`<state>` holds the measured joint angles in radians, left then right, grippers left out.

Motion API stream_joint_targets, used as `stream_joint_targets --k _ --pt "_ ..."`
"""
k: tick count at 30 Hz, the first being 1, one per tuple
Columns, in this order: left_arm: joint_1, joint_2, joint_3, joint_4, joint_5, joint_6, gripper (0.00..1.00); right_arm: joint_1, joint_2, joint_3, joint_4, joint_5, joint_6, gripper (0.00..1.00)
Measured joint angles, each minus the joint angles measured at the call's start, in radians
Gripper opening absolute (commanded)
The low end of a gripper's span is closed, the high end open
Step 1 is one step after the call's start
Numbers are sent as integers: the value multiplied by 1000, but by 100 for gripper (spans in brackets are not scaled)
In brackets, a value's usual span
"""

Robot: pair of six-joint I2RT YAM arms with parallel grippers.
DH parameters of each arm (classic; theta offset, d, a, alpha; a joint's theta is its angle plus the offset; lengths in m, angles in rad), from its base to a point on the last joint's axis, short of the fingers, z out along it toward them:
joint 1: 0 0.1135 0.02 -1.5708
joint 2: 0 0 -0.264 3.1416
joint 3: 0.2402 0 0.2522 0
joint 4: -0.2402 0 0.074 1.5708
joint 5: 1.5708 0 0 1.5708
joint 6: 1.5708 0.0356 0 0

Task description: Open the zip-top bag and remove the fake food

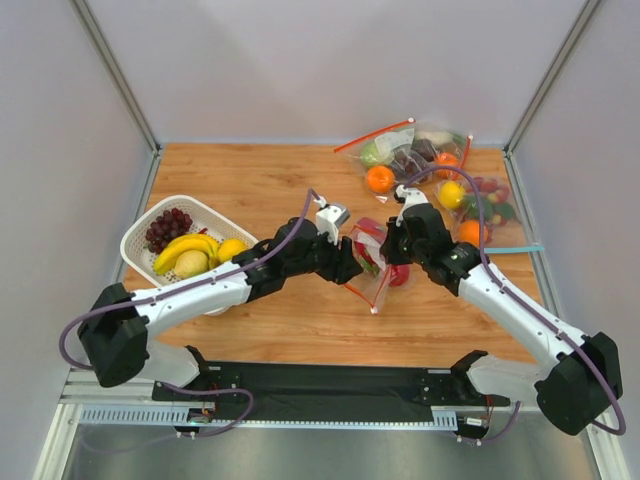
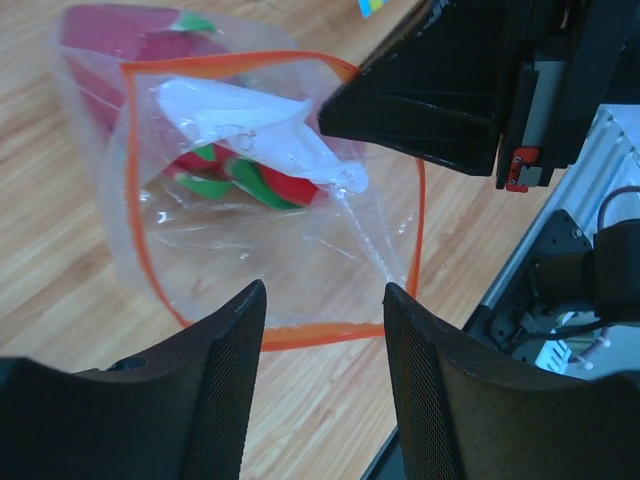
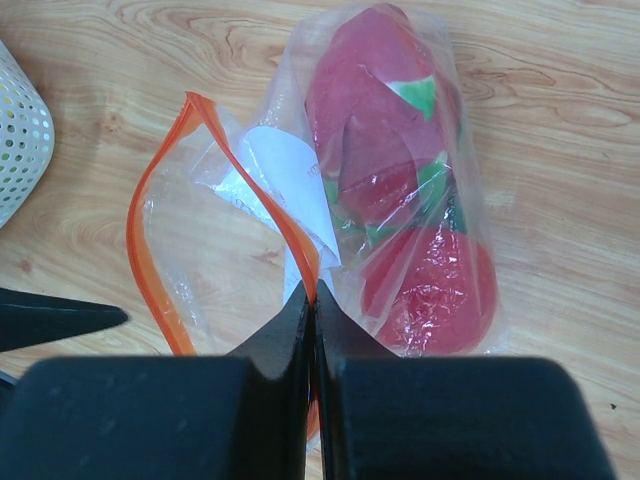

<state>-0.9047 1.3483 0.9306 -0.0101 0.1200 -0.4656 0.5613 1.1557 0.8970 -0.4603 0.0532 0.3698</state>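
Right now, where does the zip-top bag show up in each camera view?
Top external: zip-top bag, centre of picture.
Left wrist: bag fills the centre, mouth open toward camera.
Right wrist: bag centre, rim pinched by the right pincer.
Shared landmark: its orange zip strip.

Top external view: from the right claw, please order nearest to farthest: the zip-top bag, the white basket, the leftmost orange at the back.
1. The zip-top bag, pinched by the right claw, mid-table.
2. The leftmost orange, behind the claw, toward the back.
3. The white basket, far left.
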Motion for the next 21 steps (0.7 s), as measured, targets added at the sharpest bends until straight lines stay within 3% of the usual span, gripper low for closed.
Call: stream_joint_targets --k 10,21 --pt "-24 220 67 76 28 -25 57 0 -42 14 -45 7 2 0" --pt "-50 389 158 66 -36 -27 57 0 -129 55 -136 69 5 2"
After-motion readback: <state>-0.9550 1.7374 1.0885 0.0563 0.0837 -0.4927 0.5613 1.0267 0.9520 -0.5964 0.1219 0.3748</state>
